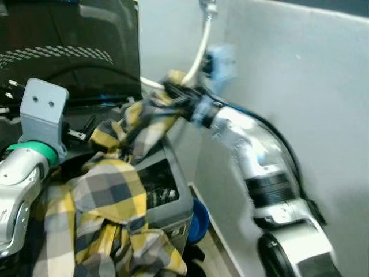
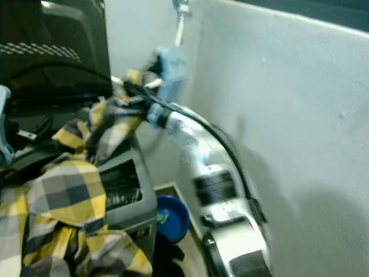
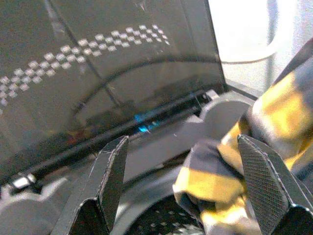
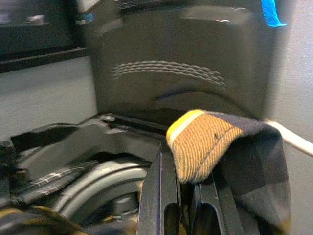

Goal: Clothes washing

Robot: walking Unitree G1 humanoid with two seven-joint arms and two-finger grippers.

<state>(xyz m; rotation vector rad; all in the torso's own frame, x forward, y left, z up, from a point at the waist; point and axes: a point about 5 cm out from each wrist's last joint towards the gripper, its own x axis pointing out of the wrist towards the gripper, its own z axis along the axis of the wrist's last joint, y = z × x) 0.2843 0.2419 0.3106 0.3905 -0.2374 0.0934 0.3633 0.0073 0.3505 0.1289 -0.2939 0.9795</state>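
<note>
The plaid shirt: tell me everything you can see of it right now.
The plaid shirt is soft woven cloth in yellow, grey and dark navy checks, crumpled. Most of it is heaped over the front edge of the grey top-loading washing machine, whose dark lid stands open. One end is stretched upward, pinched between the shut fingers of the right gripper above the machine's opening. A fold hangs against one finger of the open left gripper, over the perforated drum.

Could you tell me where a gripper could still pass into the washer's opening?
The drum mouth is bare between the left gripper and the raised lid. The front rim is crowded with the plaid shirt, which the right gripper pinches.
</note>
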